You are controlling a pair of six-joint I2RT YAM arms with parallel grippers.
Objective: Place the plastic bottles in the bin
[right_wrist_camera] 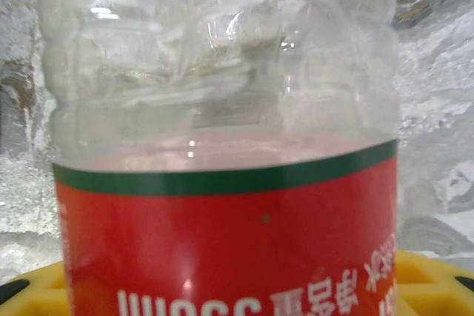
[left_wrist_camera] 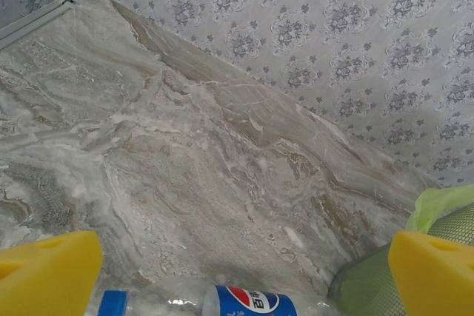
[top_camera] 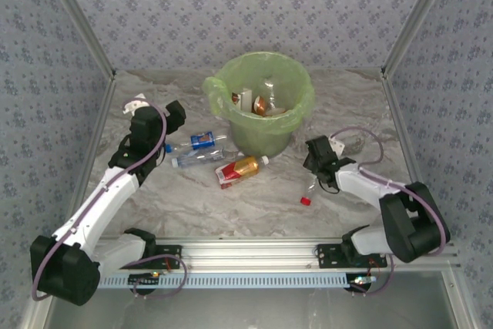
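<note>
The bin (top_camera: 296, 86), a pale green bucket with a green bag liner, stands at the back middle and holds some bottles (top_camera: 260, 104). Left of it on the table lie a blue-labelled bottle (top_camera: 202, 141), a clear one (top_camera: 196, 159) and an amber red-labelled one (top_camera: 243, 168). My left gripper (top_camera: 173, 117) hovers open just left of these. The blue-labelled bottle (left_wrist_camera: 248, 303) lies below its yellow fingers (left_wrist_camera: 44, 275), with the bin (left_wrist_camera: 444, 216) at the right. My right gripper (top_camera: 316, 161) sits low, right of the bin, closing on a crumpled clear bottle with a red label (right_wrist_camera: 222, 242).
A small red cap (top_camera: 306, 200) is on the bottle at the right gripper. Patterned walls and metal posts (top_camera: 77, 28) close in the back and sides.
</note>
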